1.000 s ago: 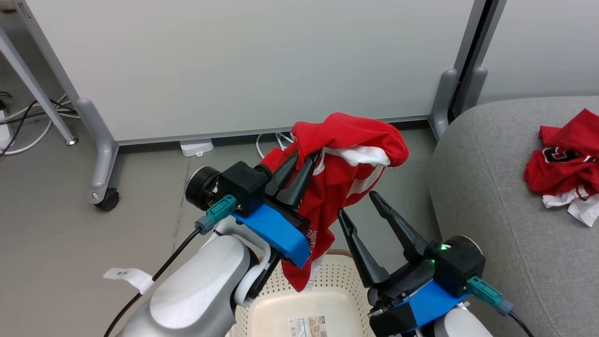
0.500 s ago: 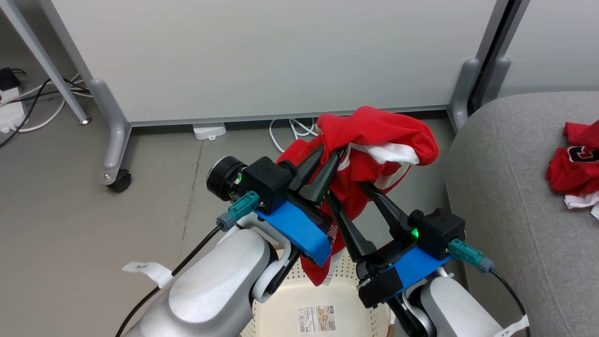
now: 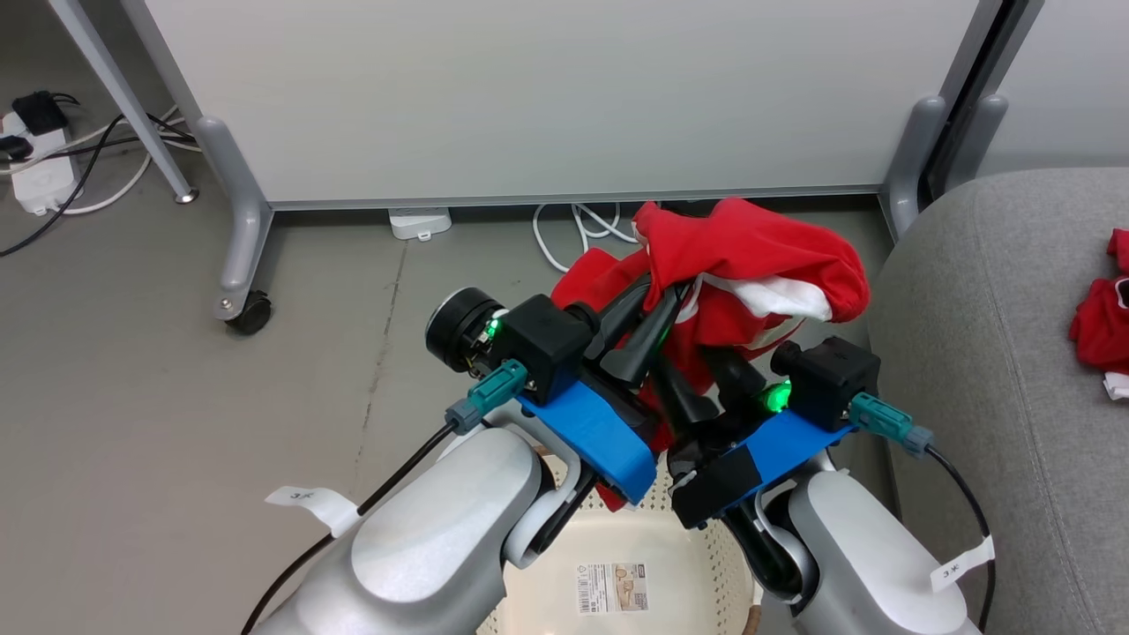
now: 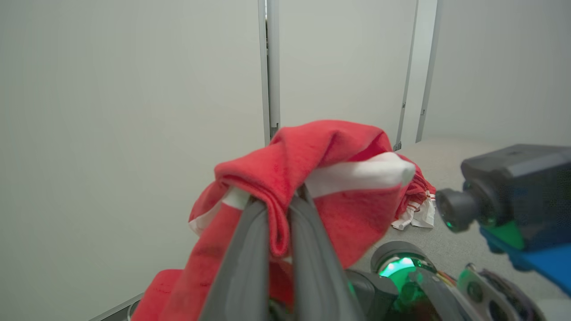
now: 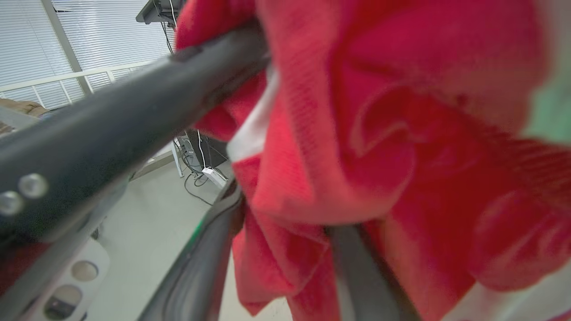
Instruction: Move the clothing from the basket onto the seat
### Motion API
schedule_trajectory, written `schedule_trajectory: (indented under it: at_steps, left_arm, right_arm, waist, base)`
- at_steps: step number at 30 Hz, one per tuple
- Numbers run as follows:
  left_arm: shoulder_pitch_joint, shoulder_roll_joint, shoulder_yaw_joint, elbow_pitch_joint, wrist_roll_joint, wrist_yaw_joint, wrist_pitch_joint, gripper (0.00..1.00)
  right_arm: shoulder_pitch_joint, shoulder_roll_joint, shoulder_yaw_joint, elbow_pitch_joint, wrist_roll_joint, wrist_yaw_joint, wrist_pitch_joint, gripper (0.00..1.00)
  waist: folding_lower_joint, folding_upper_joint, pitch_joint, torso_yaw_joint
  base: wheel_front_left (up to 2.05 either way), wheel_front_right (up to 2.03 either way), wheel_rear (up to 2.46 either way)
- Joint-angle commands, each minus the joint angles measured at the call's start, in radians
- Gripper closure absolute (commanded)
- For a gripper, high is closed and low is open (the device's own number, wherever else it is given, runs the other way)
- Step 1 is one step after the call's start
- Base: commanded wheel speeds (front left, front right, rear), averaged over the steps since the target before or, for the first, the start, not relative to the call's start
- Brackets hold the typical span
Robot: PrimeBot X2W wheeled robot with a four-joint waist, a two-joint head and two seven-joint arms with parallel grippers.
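Observation:
A red garment with white trim, the clothing (image 3: pixel 758 256), hangs in the air above the basket (image 3: pixel 547 582), a cream perforated basket at the bottom edge. My left gripper (image 3: pixel 661 300) is shut on a fold of it, seen close in the left wrist view (image 4: pixel 279 200) with the cloth (image 4: pixel 321 147) draped over the fingertips. My right gripper (image 3: pixel 706 366) is just beneath, its fingers pushed into the hanging fabric. In the right wrist view the cloth (image 5: pixel 401 133) sags between the spread fingers of the right gripper (image 5: pixel 285 209). The grey seat (image 3: pixel 988 370) lies to the right.
Another red garment (image 3: pixel 1102 322) lies on the seat's far right. A white partition on grey legs with a caster (image 3: pixel 250 313) stands behind. Loose white cables (image 3: pixel 582 234) lie at its foot. A power strip with cords (image 3: pixel 40 176) sits upper left.
The head camera has shifted. My right gripper has moved across from beside the basket into the hanging cloth, close under the left gripper. The left gripper keeps its hold.

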Motion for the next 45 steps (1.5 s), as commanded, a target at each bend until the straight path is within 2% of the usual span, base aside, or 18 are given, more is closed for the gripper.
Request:
schedule_trajectory:
  at_steps: [1,20,23,24,25,45]
  left_arm:
    - [-0.014,-0.003,-0.003,0.007,0.002,-0.005,-0.006,1.0]
    - [-0.019,-0.002,-0.002,0.027,0.004,-0.004,-0.021,1.0]
    - [-0.019,0.0,0.004,0.031,0.007,0.009,-0.022,0.98]
    - [-0.02,0.001,0.005,0.032,0.011,0.014,-0.024,0.53]
    - [-0.021,0.001,0.008,0.031,0.013,0.018,-0.025,0.0]
    - [-0.011,0.018,0.023,0.029,0.037,0.031,-0.035,0.0]
  right_arm:
    - [-0.018,-0.001,0.0,0.008,0.004,0.0,-0.003,1.0]
    - [-0.008,-0.001,0.003,0.01,-0.011,0.0,-0.003,1.0]
    - [-0.003,-0.001,0.004,0.01,-0.01,0.0,-0.003,1.0]
    - [-0.001,-0.001,0.005,0.01,-0.01,0.0,-0.003,1.0]
    - [-0.001,-0.001,0.006,0.01,-0.011,0.0,-0.003,1.0]
    - [0.02,-0.001,-0.025,0.012,-0.026,0.0,-0.004,1.0]
  waist:
    - [-0.0001,0.0,0.0,0.002]
    - [-0.0001,0.0,-0.002,-0.003]
    - [-0.0001,0.0,-0.003,-0.003]
    - [-0.0001,0.0,-0.004,-0.003]
    - [-0.0001,0.0,-0.004,-0.003]
    - [-0.0001,0.0,0.001,-0.027]
  base:
    - [0.0,0.0,0.0]
    - [0.0,0.0,0.0]
    - [0.0,0.0,0.0]
    - [0.0,0.0,0.0]
    - [0.0,0.0,0.0]
    - [0.0,0.0,0.0]
